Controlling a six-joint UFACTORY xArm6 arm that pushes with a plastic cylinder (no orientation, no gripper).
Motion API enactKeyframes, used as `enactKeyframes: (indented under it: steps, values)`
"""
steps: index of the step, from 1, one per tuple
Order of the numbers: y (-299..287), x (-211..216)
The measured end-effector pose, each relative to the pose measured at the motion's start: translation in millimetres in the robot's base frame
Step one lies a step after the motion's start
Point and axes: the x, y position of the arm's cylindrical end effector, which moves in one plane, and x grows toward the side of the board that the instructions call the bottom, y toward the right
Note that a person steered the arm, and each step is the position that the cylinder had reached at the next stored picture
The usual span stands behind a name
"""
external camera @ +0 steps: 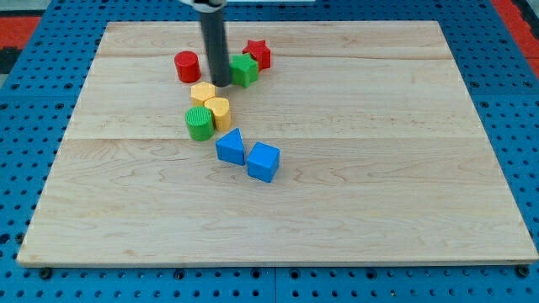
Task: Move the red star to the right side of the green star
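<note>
The red star (258, 54) lies near the view's top, touching the upper right of the green star (245, 70). My tip (221, 83) rests on the board just left of the green star, close against it, with the dark rod rising to the view's top. The rod hides part of the green star's left side.
A red cylinder (187, 66) stands left of the rod. Below the tip are a yellow block (203, 93), a yellow heart (218, 112) and a green cylinder (200, 123). A blue triangular block (230, 146) and a blue cube (263, 162) lie lower down. The wooden board (379, 168) sits on blue pegboard.
</note>
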Motion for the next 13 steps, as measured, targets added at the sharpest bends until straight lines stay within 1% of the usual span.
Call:
enactKeyframes:
  steps: [1,4,5,6,8,9,10,11,12,13]
  values:
    - [28.3,0.0]
    - [41.0,4.0]
    - [-1.5,-8.7]
    - [-61.2,1.4]
    - [-45.0,-16.4]
    - [-18.4,-56.0]
    - [5.5,-69.9]
    - [53.2,-83.4]
    - [61.8,-102.5]
    - [119.0,-102.5]
